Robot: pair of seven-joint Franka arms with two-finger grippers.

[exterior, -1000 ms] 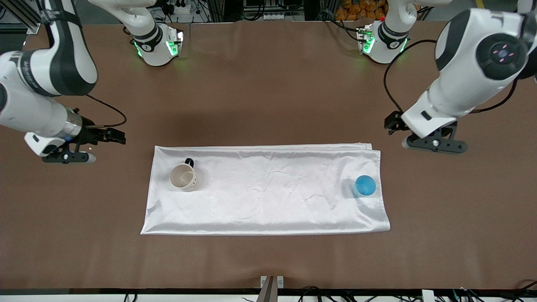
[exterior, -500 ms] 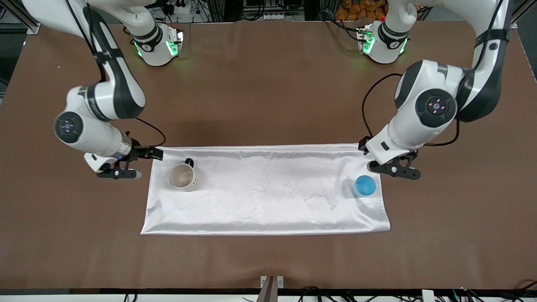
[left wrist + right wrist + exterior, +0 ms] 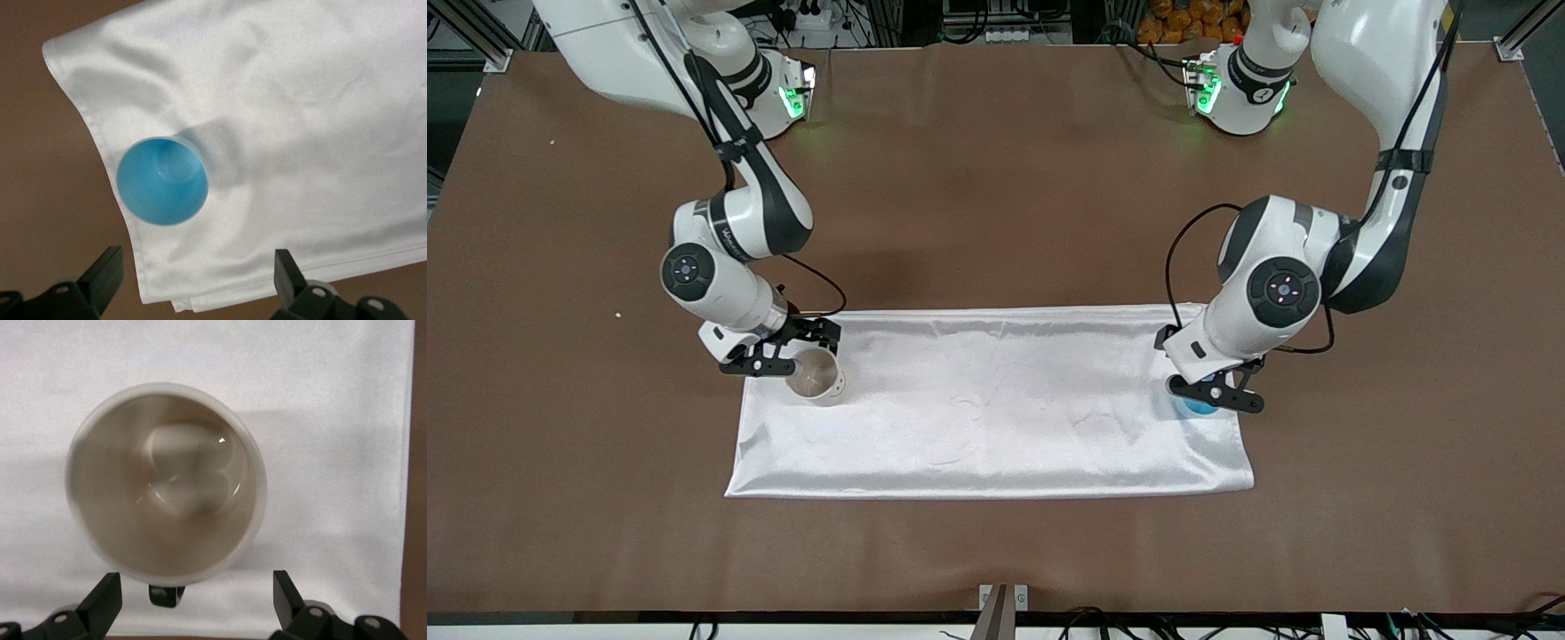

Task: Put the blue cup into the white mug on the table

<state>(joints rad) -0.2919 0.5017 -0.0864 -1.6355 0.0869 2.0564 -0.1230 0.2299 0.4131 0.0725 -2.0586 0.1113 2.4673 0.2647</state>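
Note:
The blue cup point(image 3: 1192, 408) stands upright on the white cloth near the left arm's end, mostly hidden under my left gripper point(image 3: 1215, 395). In the left wrist view the blue cup point(image 3: 162, 181) shows whole, and the left gripper point(image 3: 197, 272) hangs open and empty above the cloth's corner beside it. The white mug point(image 3: 819, 382) stands upright near the right arm's end. My right gripper point(image 3: 770, 361) is open and empty above the mug's handle side. In the right wrist view the white mug point(image 3: 167, 483) is empty, with its black handle point(image 3: 167, 595) between the open fingers of the right gripper point(image 3: 197, 593).
The white cloth point(image 3: 996, 409) lies flat across the middle of the brown table point(image 3: 996, 178). Both cups stand on it, one near each end. The arms' bases stand along the table edge farthest from the front camera.
Both arms have swung in and come down toward the cloth. The right gripper now hangs over the mug and the left gripper over the blue cup. The cups have not moved.

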